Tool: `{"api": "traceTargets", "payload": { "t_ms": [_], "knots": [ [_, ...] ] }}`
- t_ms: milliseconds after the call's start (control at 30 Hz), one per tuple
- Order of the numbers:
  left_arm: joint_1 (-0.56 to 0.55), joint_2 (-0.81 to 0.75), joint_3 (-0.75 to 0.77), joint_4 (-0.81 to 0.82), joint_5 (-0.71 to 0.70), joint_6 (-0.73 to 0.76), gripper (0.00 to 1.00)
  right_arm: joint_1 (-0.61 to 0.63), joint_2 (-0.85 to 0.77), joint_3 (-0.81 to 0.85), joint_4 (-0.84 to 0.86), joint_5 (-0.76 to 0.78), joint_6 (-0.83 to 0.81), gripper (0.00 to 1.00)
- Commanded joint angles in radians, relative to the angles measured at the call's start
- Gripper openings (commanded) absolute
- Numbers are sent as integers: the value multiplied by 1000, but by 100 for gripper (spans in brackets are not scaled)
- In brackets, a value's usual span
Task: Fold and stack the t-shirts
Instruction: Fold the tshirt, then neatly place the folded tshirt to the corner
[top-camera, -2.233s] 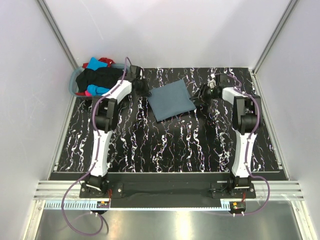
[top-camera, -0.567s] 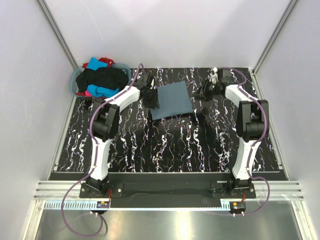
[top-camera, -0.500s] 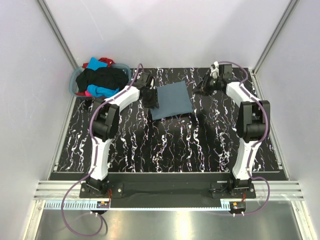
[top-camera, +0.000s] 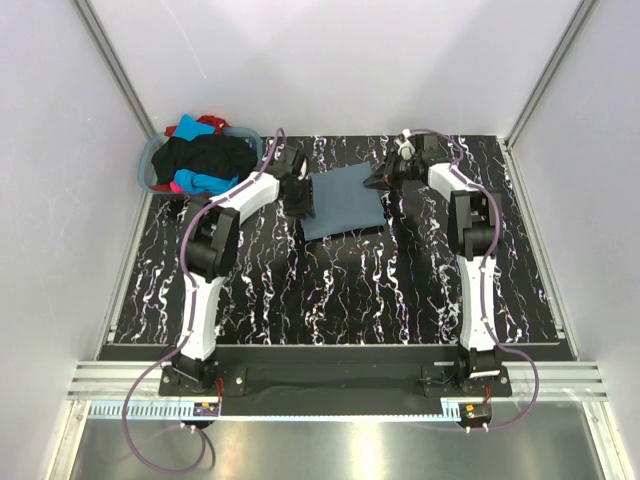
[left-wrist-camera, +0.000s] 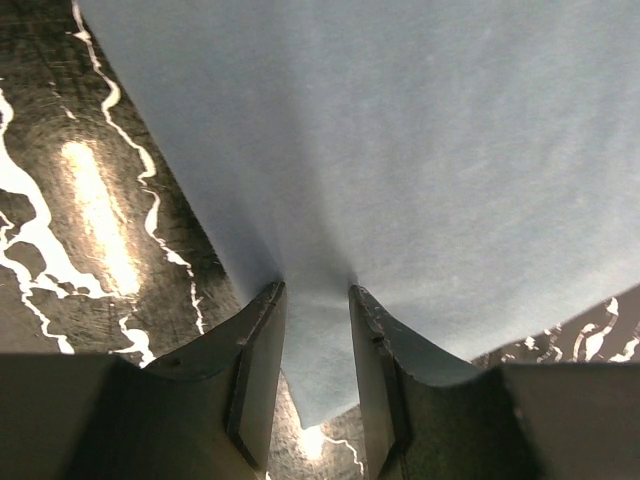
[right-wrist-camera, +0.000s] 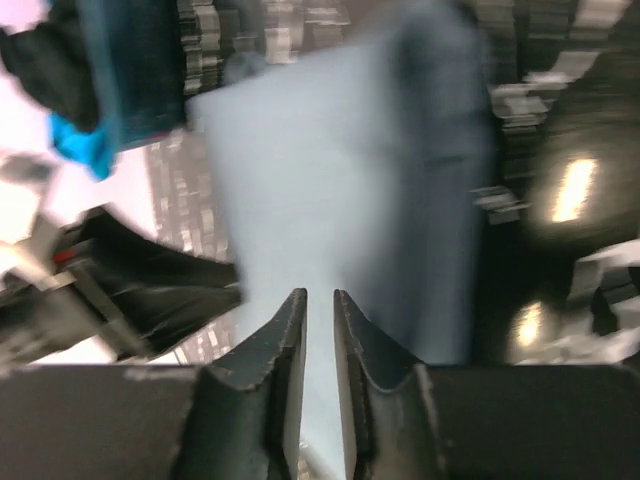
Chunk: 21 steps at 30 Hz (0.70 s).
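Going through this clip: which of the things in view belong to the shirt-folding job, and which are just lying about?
Part of the job:
- folded slate blue-grey fabric t-shirt, flat on the table
- heap of black, turquoise, red and pink fabric t-shirts, in the basket

Just there:
- round grey-blue plastic laundry basket, far left corner
- black white-veined table top
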Motion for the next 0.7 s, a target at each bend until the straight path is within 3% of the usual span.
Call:
{"api": "traceTargets", "payload": {
  "t_ms": [0,200,367,533,667],
  "knots": [
    [8,17,8,4,-53,23,38,-30,82,85,3,-9,17,25],
    [19,-32,0,7,-27,26,38,-50,104,107,3,14,59,34],
    [18,-75,60,-5,25,29,39,-59,1,67,3,41,53,40],
    [19,-194,51,-39,44,19,40,-61,-56,64,-11,31,13,51],
    [19,-334,-26,-42,84,20,41,-59,-11,106,-63,37,-27,61]
  ]
}}
